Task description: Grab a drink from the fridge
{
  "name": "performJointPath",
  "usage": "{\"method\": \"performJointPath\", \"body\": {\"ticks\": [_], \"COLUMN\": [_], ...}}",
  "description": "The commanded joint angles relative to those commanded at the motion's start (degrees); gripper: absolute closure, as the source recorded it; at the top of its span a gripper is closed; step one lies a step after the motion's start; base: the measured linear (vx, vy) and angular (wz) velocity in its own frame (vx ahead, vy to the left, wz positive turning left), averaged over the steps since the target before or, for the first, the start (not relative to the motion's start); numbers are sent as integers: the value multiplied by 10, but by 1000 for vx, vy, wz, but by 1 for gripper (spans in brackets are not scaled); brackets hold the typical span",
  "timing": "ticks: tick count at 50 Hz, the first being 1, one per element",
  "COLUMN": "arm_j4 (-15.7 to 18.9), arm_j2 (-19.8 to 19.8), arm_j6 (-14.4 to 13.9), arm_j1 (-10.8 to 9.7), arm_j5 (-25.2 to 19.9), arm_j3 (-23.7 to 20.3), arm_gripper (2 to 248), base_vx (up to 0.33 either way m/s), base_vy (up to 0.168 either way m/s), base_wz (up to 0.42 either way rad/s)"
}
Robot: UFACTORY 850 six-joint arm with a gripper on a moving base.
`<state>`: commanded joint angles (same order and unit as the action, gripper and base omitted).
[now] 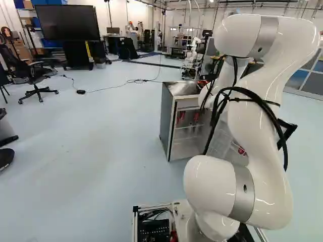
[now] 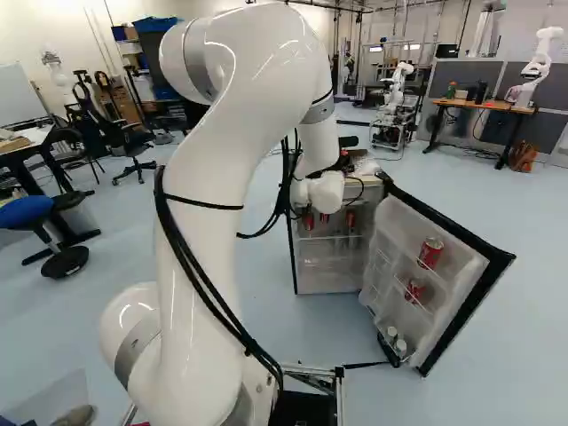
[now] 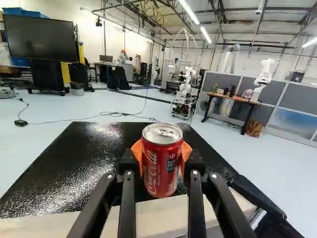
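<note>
Beyond the arm's wrist, my gripper (image 2: 346, 163) is partly hidden at the top of the small fridge (image 2: 328, 266). In the wrist view the gripper (image 3: 162, 161) has its orange pads on both sides of a red drink can (image 3: 161, 166), shut on it. The can is upright, over the front part of the fridge's black top (image 3: 74, 168); whether it touches the top I cannot tell. The fridge door (image 2: 461, 293) stands open, with red cans (image 2: 430, 252) on its shelves. More red drinks (image 2: 308, 220) are inside, near the top.
Another robot (image 3: 184, 91) stands on the floor beyond the fridge. A further one is on a wooden table (image 3: 235, 99) farther off. A cable (image 1: 108, 87) lies across the floor. An office chair (image 1: 35, 83) and a large screen (image 1: 67, 22) are at the left base view's left.
</note>
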<state>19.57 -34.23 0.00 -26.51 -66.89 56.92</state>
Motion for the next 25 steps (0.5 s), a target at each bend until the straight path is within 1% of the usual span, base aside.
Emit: {"method": "performJointPath", "body": {"ticks": [19, 25], "arm_j4": [0, 0], "arm_j2": [-48, -55], "arm_j6": [0, 0], "arm_j1": [5, 6], "arm_j5": [33, 40], "arm_j3": [66, 77], "arm_gripper": [155, 155], "base_vx": [0, 0], "base_vy": [0, 0], "base_wz": [0, 0]}}
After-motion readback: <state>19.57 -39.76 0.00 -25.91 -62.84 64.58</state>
